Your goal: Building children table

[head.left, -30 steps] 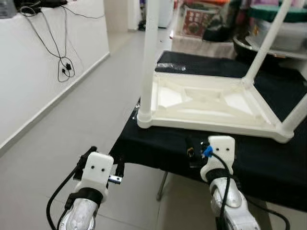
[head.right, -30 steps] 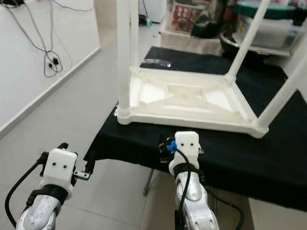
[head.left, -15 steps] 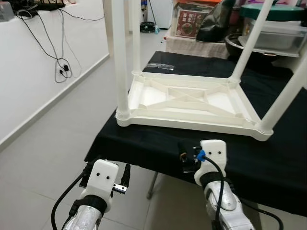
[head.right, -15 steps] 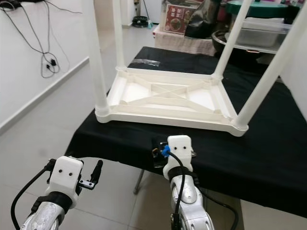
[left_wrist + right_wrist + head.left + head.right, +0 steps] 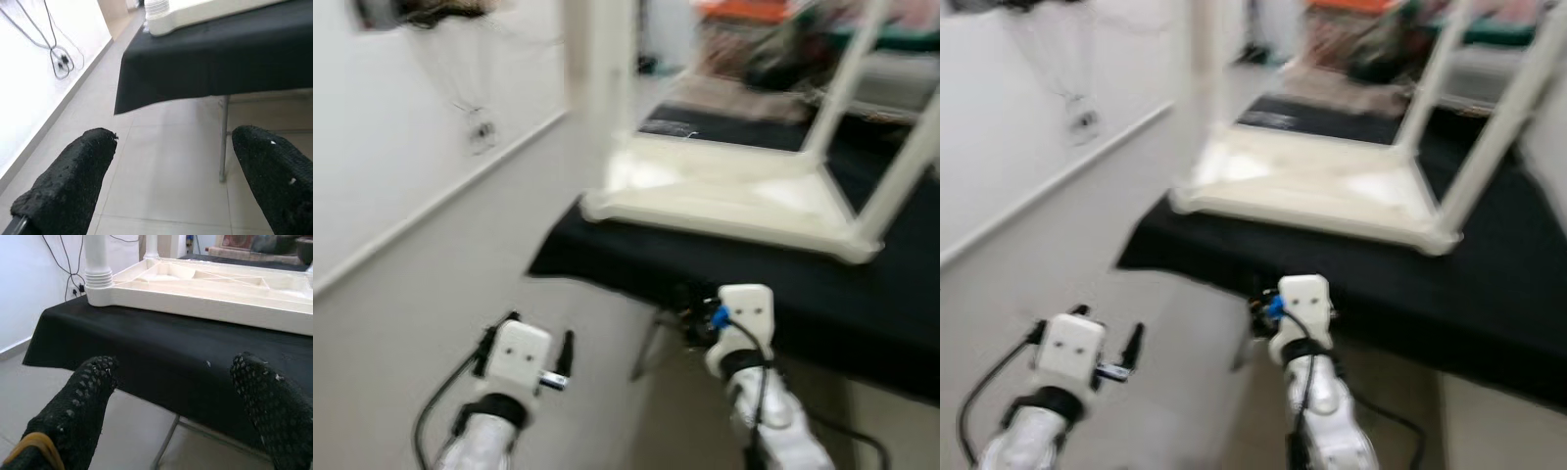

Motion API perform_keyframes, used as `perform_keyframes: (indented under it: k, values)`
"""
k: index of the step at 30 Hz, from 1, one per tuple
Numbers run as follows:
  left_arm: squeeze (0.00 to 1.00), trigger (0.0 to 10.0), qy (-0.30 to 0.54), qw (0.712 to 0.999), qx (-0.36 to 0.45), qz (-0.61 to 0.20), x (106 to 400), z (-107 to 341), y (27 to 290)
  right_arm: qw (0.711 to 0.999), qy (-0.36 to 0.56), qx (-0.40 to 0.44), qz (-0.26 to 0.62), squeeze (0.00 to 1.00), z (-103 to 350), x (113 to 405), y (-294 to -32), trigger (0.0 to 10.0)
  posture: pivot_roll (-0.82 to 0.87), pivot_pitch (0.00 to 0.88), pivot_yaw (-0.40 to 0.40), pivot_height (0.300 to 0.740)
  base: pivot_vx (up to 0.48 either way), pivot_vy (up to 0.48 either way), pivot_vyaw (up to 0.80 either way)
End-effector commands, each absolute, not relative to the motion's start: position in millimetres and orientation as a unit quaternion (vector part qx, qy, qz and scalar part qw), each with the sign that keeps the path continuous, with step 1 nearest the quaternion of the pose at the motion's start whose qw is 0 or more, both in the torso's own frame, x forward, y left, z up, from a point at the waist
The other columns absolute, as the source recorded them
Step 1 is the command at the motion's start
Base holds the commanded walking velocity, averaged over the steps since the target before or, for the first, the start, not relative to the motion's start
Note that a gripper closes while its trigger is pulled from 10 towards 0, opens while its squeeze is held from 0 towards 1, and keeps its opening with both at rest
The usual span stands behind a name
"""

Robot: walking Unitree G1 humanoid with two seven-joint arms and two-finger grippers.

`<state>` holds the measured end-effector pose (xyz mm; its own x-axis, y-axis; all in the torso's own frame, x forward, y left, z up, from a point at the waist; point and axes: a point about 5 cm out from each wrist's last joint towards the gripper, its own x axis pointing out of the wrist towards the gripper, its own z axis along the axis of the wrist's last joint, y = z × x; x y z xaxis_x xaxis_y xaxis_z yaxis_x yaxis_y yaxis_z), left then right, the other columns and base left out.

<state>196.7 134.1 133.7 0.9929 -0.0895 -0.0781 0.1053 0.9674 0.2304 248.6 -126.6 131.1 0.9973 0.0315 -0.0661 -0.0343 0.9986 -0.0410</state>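
The right gripper hung with its black fingers spread and empty just short of the black-draped work table; the left gripper, likewise released, hung over grey floor. The upturned white plastic children's table lay legs-up there, so steadying before reaching seemed wise. Blurred bins beyond held contents I could not make out.

White plastic children table lies upside down, legs up, on black-covered table.
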Motion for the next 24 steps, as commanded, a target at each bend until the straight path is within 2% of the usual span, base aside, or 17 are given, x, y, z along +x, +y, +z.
perform_keyframes:
  k: [1,9,16,24]
  values:
    - [0.0,10.0,0.035,0.99,0.127,-0.048,197,133,135,0.999,0.035,-0.021,0.013,0.0,130,248,-127,10.0,0.12,0.061,-0.088,0.74,0.0,0.0,0.0]
    - [0.0,10.0,0.038,0.991,0.122,-0.048,197,132,135,0.999,0.027,-0.02,0.016,0.0,134,247,-126,10.0,0.11,0.061,-0.089,0.74,0.0,0.0,0.0]
    - [0.0,10.0,0.04,0.992,0.105,-0.051,198,133,133,0.999,0.018,-0.026,0.041,0.0,137,244,-120,10.0,0.11,0.059,-0.087,0.74,0.0,0.0,-0.77]
    - [0.0,10.0,0.046,0.993,0.096,-0.056,198,129,130,0.999,0.017,-0.024,0.042,0.0,136,240,-115,10.0,0.11,0.039,-0.091,0.74,0.0,0.0,0.0]
